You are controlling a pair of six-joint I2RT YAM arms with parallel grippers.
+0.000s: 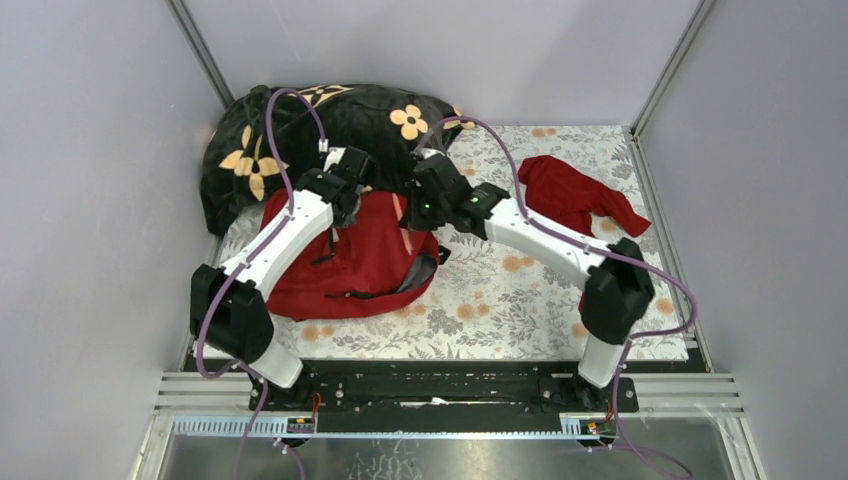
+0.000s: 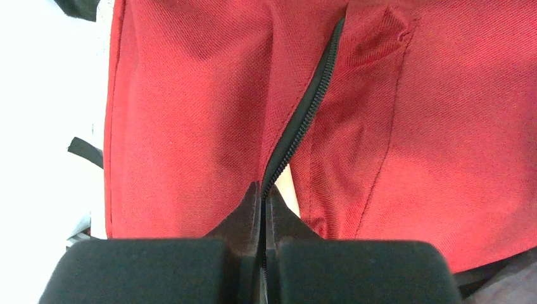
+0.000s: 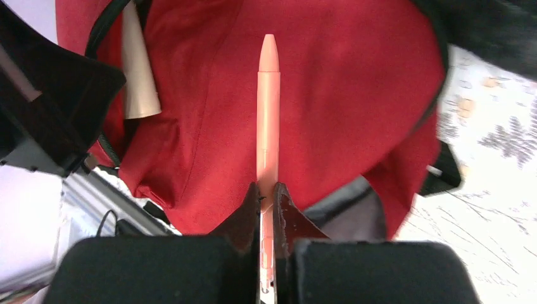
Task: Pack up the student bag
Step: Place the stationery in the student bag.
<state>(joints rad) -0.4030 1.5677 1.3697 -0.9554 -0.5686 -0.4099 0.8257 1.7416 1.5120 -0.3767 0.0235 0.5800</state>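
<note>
Left of centre on the table [image 1: 520, 290], the left gripper [image 2: 263, 191] pinches the zipper [image 2: 305, 120] of the red backpack [image 1: 350, 265] (seemingly to hold it open); the right gripper [image 3: 267, 191], clamped on a pink pen [image 3: 268, 114], hovers above.

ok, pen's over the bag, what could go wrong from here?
1. The right gripper pinches the pink pen near its middle only. Most of it sticks out, so it may pivot or slip on contact.
2. The pen's tip seems to lie over closed red fabric of the student bag, not an opening. Released here, it would likely land on top.
3. The left gripper is shut on a thin zipper edge, which could pull free.
</note>
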